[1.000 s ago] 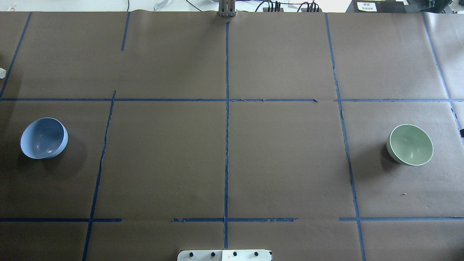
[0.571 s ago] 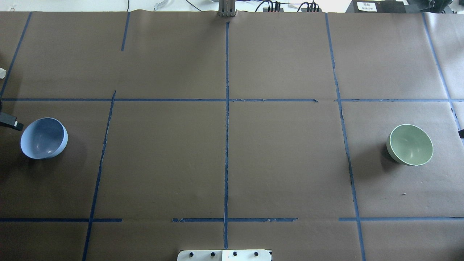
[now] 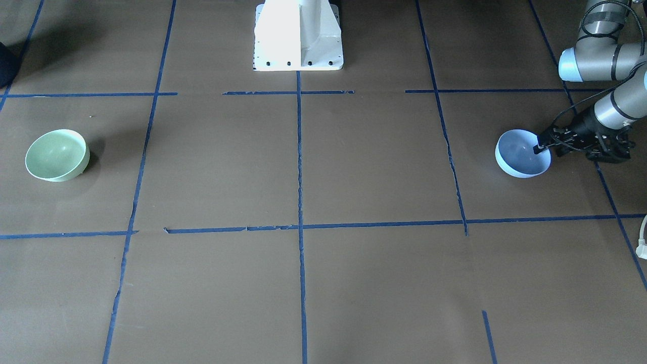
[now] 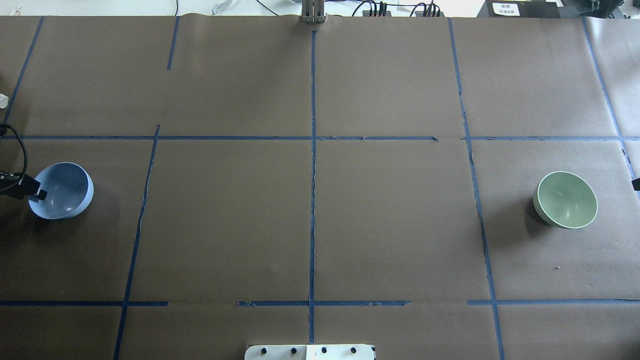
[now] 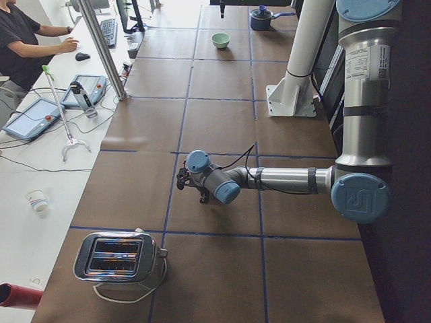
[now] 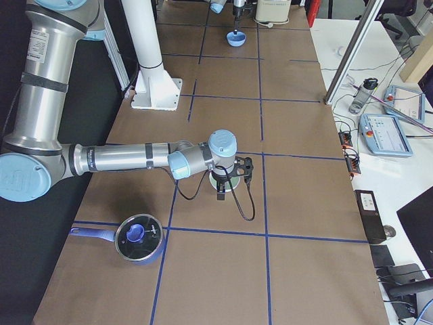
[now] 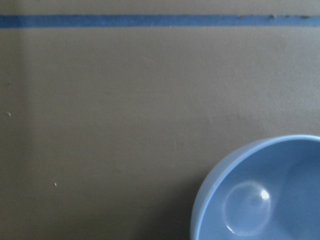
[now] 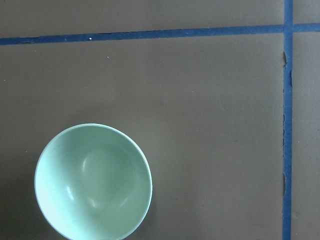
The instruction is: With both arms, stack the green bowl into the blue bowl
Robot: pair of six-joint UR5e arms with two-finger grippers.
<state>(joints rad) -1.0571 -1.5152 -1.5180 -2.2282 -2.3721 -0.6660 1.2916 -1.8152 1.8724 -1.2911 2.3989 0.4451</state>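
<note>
The blue bowl [image 4: 62, 192] stands upright at the table's left end and also shows in the front view [image 3: 520, 156]. My left gripper [image 4: 36, 192] reaches in from the left, level with the bowl's rim, one fingertip [image 3: 538, 149] over the rim; its fingers look apart, with nothing held. The left wrist view shows the bowl [image 7: 260, 195] at the lower right. The green bowl [image 4: 566, 200] stands upright at the right end. My right gripper [image 6: 226, 177] hangs over it; it is open. The right wrist view shows this bowl [image 8: 93, 182] at the lower left.
The white pedestal base [image 3: 298, 35] stands at the table's middle near edge. A toaster [image 5: 121, 257] sits beyond the blue bowl at the left end. A blue lidded pot [image 6: 139, 237] sits beyond the green bowl at the right end. An operator [image 5: 20, 40] sits at a side desk.
My left gripper has come in from the left edge and moved right and down to the blue bowl's rim. Both bowls have stayed in place.
</note>
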